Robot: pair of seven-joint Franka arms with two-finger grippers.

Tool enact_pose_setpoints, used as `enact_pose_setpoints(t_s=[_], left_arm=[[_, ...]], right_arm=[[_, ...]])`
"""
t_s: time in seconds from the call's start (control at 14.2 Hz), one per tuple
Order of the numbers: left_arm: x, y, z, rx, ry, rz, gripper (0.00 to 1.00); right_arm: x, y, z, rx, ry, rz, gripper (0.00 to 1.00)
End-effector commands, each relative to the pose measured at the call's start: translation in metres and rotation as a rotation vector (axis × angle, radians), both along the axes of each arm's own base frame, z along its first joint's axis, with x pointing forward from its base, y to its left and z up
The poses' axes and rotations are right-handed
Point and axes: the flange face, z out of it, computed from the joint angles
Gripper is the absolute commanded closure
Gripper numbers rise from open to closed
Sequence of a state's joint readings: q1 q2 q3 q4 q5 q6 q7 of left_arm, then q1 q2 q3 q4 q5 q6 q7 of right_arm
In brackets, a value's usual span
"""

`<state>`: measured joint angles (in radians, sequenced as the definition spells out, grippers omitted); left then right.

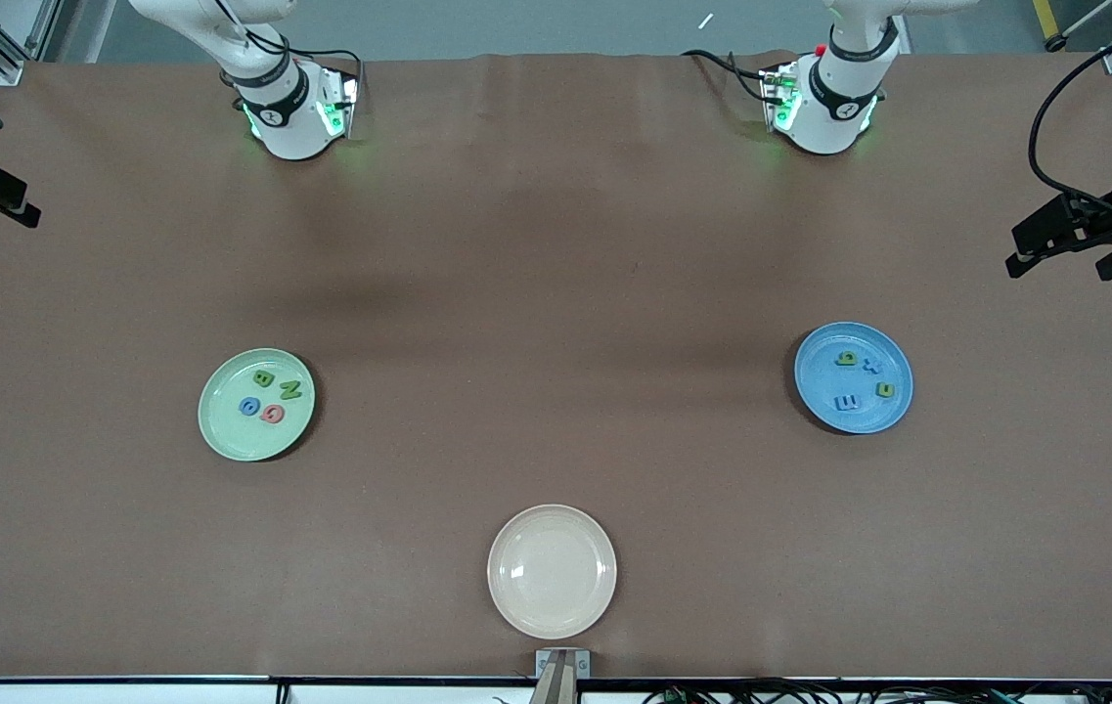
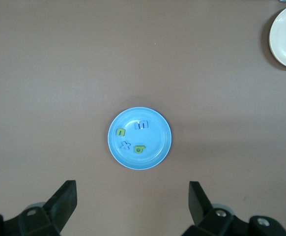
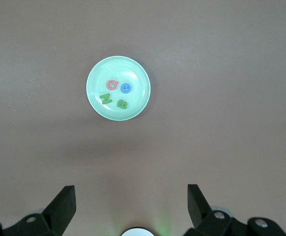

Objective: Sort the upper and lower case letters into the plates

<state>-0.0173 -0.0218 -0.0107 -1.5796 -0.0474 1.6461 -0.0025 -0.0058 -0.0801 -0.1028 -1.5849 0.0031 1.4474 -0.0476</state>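
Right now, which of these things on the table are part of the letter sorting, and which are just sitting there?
Part of the job:
- pale green plate, four letters in it
- blue plate, four letters in it
- left gripper and right gripper, both open and empty

Just sitting there:
- cream-white plate, nothing in it

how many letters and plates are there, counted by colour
green letters: 4
blue letters: 3
pink letters: 1
pale green plates: 1
blue plates: 1
cream-white plates: 1
total: 11
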Motion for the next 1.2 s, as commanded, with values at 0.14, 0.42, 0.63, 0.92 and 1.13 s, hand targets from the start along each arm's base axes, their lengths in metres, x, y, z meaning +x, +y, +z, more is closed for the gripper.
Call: enact_pose_setpoints(t_s=[0.14,0.42,0.63,0.92,1.13], left_arm=[[0.0011,0.0003,0.0022,-0.006,0.010,0.001,0.00],[0.0011,0.0003,0.0022,-0.006,0.010,0.001,0.00],[0.0011,0.0003,0.0022,-0.006,0.010,0.001,0.00],[0.0011,0.0003,0.0022,-0.006,0.010,0.001,0.00],[0.0011,0.0003,0.0022,-0.006,0.010,0.001,0.00]], right_arm=[[-0.0004,0.0035,-0.0045,0.034,-0.012,0.012,0.00],[-0.0027,0.0043,-0.0044,0.034,-0.009,0.017,0.00],[-0.0031,0.0049,-0.0037,0.025,-0.010,0.022,0.00],[-0.0029,0.0003,-0.0043,0.021,-0.010,0.031,0.00],[-0.0030,-0.0018,-0.0043,0.003,-0.009,0.030,0.00]])
